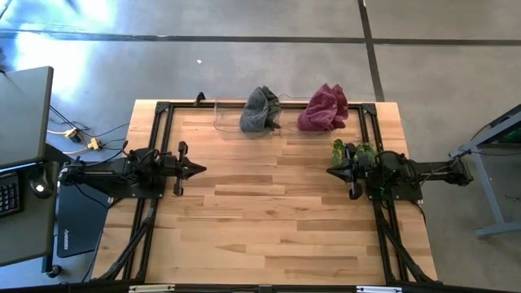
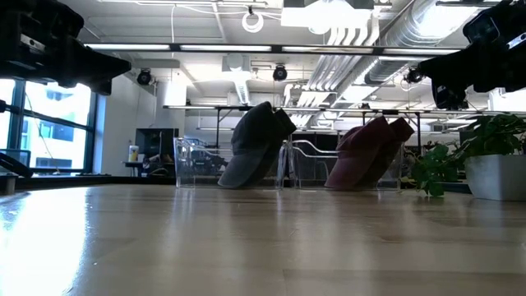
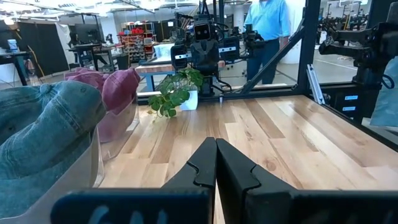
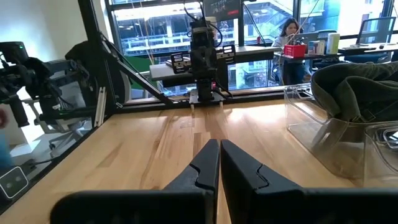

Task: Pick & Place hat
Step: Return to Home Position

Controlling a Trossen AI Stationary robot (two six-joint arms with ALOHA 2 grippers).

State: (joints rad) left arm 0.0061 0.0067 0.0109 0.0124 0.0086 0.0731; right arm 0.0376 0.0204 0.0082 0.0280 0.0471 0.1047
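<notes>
Evidently the job is finished: on the worktop [image 1: 269, 212], the farther bin [image 2: 193, 160] from the plant [image 1: 350, 150] is holding the gray cap [image 1: 260, 110], and the nearer bin [image 2: 308, 164] is holding the red cap [image 1: 323, 108]. The right claw [image 1: 331, 171] is hovering just beside the plant and the left claw [image 1: 199, 169] well apart from it, both pressing their fingers together on nothing; nothing is remaining.

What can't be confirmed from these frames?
- Red cap: not seen in the right wrist view; the picture edge cuts off its bin.
- Gray cap: left wrist view, cut off by the picture edge.
- Left end effector, right end effector: low view, dark shapes cut by the top edge.
- Plant pot: high view, hidden under its leaves.
</notes>
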